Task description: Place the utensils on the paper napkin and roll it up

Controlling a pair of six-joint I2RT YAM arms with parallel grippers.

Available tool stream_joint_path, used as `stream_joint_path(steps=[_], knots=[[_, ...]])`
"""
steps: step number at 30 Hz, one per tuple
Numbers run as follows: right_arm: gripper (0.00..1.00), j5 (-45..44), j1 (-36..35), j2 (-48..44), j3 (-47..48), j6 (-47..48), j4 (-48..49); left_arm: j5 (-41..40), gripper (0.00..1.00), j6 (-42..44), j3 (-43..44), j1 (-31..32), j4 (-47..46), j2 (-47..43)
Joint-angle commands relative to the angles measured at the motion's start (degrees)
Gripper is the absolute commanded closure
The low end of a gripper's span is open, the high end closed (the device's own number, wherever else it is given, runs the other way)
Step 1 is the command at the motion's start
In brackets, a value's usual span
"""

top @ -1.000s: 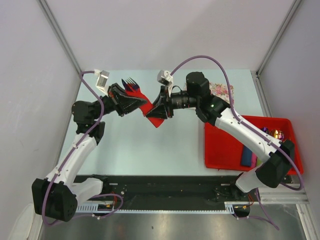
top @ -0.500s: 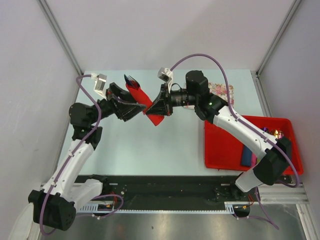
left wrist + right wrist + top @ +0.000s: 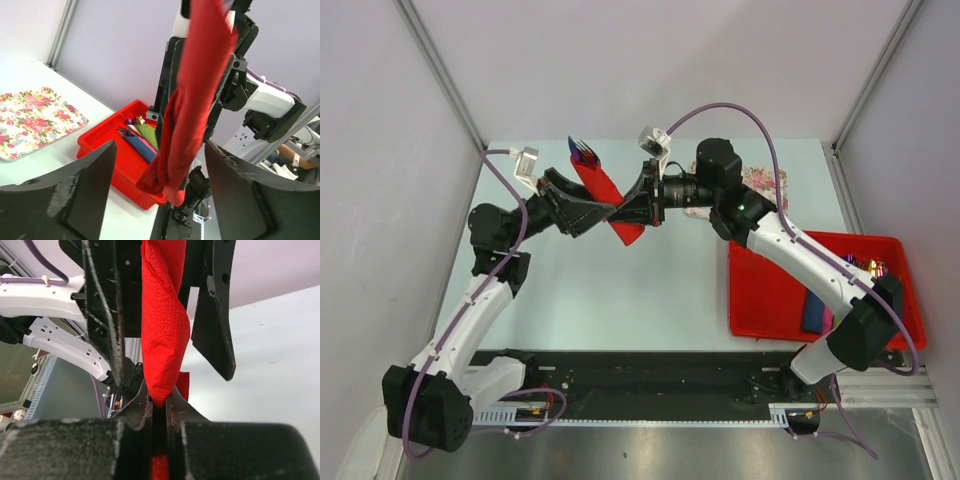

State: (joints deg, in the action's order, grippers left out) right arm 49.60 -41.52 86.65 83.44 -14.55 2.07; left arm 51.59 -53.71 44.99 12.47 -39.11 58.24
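Right gripper (image 3: pixel 159 405) clamped on rolled paper napkin (image 3: pixel 162 340), left gripper (image 3: pixel 160 146) jaws apart around it, red tray (image 3: pixel 98 136), floral mat (image 3: pixel 30 120) beyond.

**Left gripper** (image 3: pixel 159 150): two dark fingers (image 3: pixel 80 185) at the near corners, spread wide, touching nothing.

**Paper napkin** (image 3: pixel 197 90): bright red, rolled into a long twisted tube. It hangs upright between the fingers, clear of both.

**Right arm** (image 3: pixel 270 102): black wrist parts directly behind the napkin, white links to the right.

**Red tray** (image 3: pixel 95 142): on the white table (image 3: pixel 30 170), farther off. It holds blue, pink and green napkin rolls (image 3: pixel 141 147), with cutlery ends showing.

**Floral mat** (image 3: pixel 30 120): flat on the table, left of the tray and not touching it.
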Motion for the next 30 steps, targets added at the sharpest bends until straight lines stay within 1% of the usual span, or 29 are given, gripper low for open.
stream_joint_path(steps=[1,2,3,5,8,9,11,12,13,14,16,17,20,23,26,27,28,30], knots=[[1.0,0.9,-0.4,-3.0,0.6,-1.1,5.8,-0.4,0.27,-4.2,-0.5,0.0,-5.0,0.7],[1.0,1.0,-0.3,-2.8,0.6,-1.1,6.0,-0.4,0.3,-4.7,-0.4,0.1,-5.4,0.9],[1.0,1.0,-0.5,-2.7,0.4,-1.1,6.2,-0.5,0.37,-5.0,-0.4,0.2,-5.7,1.1],[1.0,1.0,-0.7,-2.6,0.6,-1.2,6.5,-0.7,0.42,-5.7,-0.6,0.6,-6.5,1.4],[1.0,1.2,-0.9,-2.2,0.7,-1.5,7.4,-1.1,0.55,-6.9,-1.3,0.8,-7.4,1.7],[1.0,1.3,-0.9,-2.0,0.8,-1.5,7.6,-1.4,0.62,-7.1,-1.4,0.8,-7.5,1.8],[1.0,1.6,-1.0,-1.8,0.8,-1.6,8.0,-1.4,0.68,-7.6,-1.7,0.8,-8.4,1.8],[1.0,1.6,-1.0,-1.7,0.7,-1.6,8.3,-1.4,0.74,-7.8,-1.7,0.8,-8.8,1.9],[1.0,1.7,-1.0,-1.7,0.7,-1.6,8.5,-1.4,0.77,-8.2,-1.7,0.8,-9.4,2.0],[1.0,1.7,-1.1,-1.7,0.5,-1.5,8.6,-1.4,0.84,-8.4,-1.7,0.8,-9.8,2.0],[1.0,1.8,-1.2,-1.7,0.5,-1.8,8.7,-1.2,0.92,-9.1,-1.7,0.8,-11.0,2.2],[1.0,1.9,-1.3,-1.7,0.5,-1.8,8.7,-1.1,1.0,-9.3,-1.6,0.8,-11.2,2.3],[1.0,1.7,-1.2,-1.3,0.8,-1.9,8.7,-1.1,1.0,-9.7,-1.4,0.7,-12.2,2.3],[0.95,1.6,-1.0,-1.2,0.7,-1.8,7.9,-1.0,1.0,-9.7,-0.9,0.6,-14.0,2.3],[0.71,1.3,-0.5,-1.2,0.8,-1.2,6.0,-1.1,1.0,-9.7,0.2,0.3,-14.5,2.4],[0.56,1.3,-0.1,-1.2,0.8,-0.9,5.3,-1.1,1.0,-9.7,0.8,0.2,-14.6,2.4],[0.47,1.0,0.1,-1.2,1.3,-0.5,3.2,-1.2,1.0,-9.6,1.1,0.1,-14.7,2.5],[0.35,0.0,0.7,-1.3,2.0,2.6,-0.1,-1.3,1.0,-9.3,1.7,-0.1,-14.8,2.5]])
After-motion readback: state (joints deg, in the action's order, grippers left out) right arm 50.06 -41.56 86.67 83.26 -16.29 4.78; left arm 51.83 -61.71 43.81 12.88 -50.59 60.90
